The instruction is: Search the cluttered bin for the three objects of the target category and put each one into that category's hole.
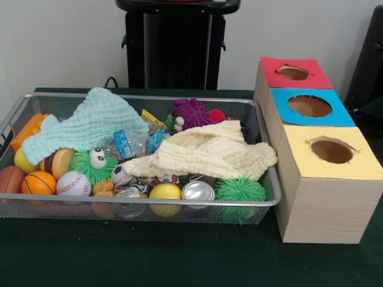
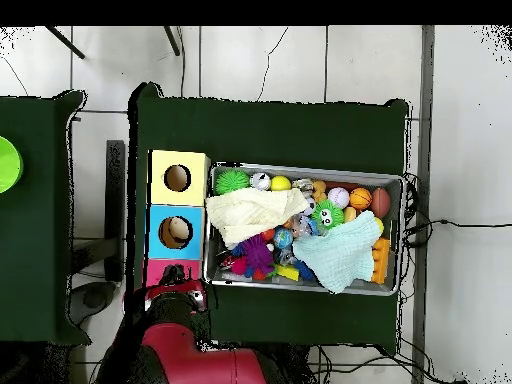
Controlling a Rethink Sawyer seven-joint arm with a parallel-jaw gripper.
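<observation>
Hand (image 2: 188, 296) (by the red box (image 2: 160, 268)) hangs outside the bin (image 2: 300, 167).

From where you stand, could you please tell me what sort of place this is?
Probably a robot test lab: a wire bin of jumbled toys and cloths beside three wooden boxes with holes, on a green-covered table, with the robot's pedestal behind.

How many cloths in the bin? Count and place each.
2: mint-green cloth at the bin's far left, pale yellow cloth centre-right, front view. Others may be buried.

Even, soft indoor light; faint shadow under bin (image 1: 263, 200); slight blur throughout.
</observation>
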